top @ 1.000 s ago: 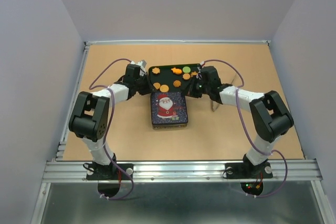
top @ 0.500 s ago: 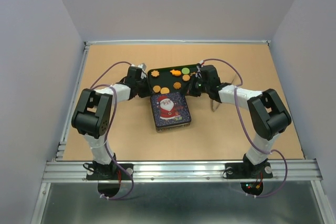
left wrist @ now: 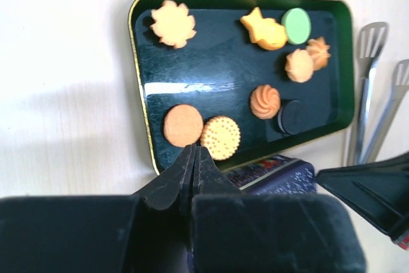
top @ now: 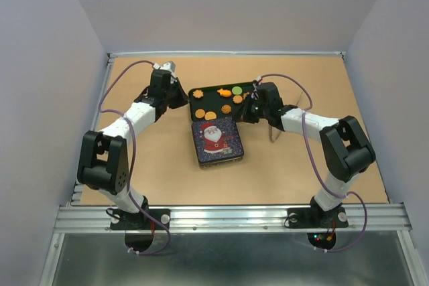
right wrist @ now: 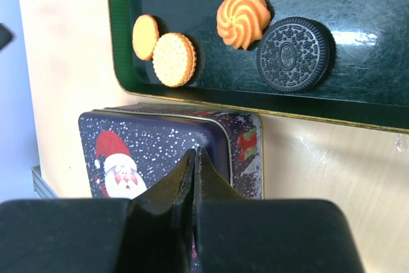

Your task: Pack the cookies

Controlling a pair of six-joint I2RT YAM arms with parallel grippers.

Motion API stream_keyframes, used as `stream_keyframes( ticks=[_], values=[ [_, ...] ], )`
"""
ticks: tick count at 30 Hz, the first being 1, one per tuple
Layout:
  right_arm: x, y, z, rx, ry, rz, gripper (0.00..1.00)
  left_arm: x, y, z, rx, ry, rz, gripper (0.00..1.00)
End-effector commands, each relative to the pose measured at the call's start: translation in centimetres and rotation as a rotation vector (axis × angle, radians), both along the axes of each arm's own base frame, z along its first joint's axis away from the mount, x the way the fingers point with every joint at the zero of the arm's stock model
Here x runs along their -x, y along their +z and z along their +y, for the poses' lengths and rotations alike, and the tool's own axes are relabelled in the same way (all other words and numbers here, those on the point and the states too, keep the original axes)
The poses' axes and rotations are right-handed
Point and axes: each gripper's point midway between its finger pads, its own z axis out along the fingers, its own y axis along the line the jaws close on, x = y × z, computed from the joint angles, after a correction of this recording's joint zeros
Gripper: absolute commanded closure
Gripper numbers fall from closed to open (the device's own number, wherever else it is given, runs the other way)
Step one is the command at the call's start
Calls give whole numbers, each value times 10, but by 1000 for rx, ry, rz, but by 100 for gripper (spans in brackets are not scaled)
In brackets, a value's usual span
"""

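The cookies lie on a dark green tray: a leaf-shaped one, a fish-shaped one, a green round one, orange swirls, two round biscuits and a dark sandwich cookie. A closed Santa tin sits just in front of the tray; it also shows in the right wrist view. My left gripper is shut and empty beside the middle of the tray's left edge. My right gripper is shut and empty over the tin's far-right corner.
Metal tongs lie on the table right of the tray, also seen in the left wrist view. Grey walls enclose the brown table on three sides. A metal rail runs along the near edge.
My left arm has stretched out and swung left and farther back, its gripper drawing slightly away from the tray's left edge. The tin has shifted slightly. The right arm has barely moved.
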Motion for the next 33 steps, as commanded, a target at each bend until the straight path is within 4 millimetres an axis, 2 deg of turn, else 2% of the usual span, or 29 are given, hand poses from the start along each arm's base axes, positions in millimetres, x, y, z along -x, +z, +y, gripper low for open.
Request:
stream_keyframes(
  ticks=[1,4,5,10,11,15,17,19,20,21,23,24,26,27,31,33],
  values=[
    [-14,52,9,-61,26,-106,100,10,35,2,14,-9,-70,100],
    [-16,64,17,-80,48,-127,100,30,30,0,38,-35,-62,100],
    [-16,66,19,-81,52,-132,100,32,34,-5,55,-54,-88,100],
    [-17,71,19,-79,40,-146,100,61,49,-28,120,-148,-152,100],
    [-18,71,17,-76,33,-146,100,67,55,-39,149,-195,-176,100],
    [-18,71,13,-63,20,-152,100,83,57,-59,177,-273,-196,100],
    [-17,68,11,-56,12,-145,100,83,48,-61,180,-272,-171,100],
    [-16,67,10,-52,9,-142,100,80,28,-54,170,-201,-116,100],
    [-15,65,9,-49,8,-138,99,78,16,-48,161,-156,-80,100],
    [-14,65,9,-48,7,-139,100,77,-5,-38,135,-98,-33,100],
    [-12,62,6,-39,0,-135,100,75,-24,-29,155,-29,22,100],
    [-11,60,5,-36,-1,-132,100,81,-46,-23,151,-6,68,100],
    [-9,60,3,-30,-5,-134,100,80,-58,-18,184,30,81,100],
    [-8,59,1,-26,-8,-133,100,87,-74,-14,179,40,117,100],
    [-5,57,-3,-12,-14,-134,99,87,-87,-11,198,37,141,100],
    [-5,56,-3,-10,-13,-132,99,83,-81,-11,203,33,124,100]
  ],
)
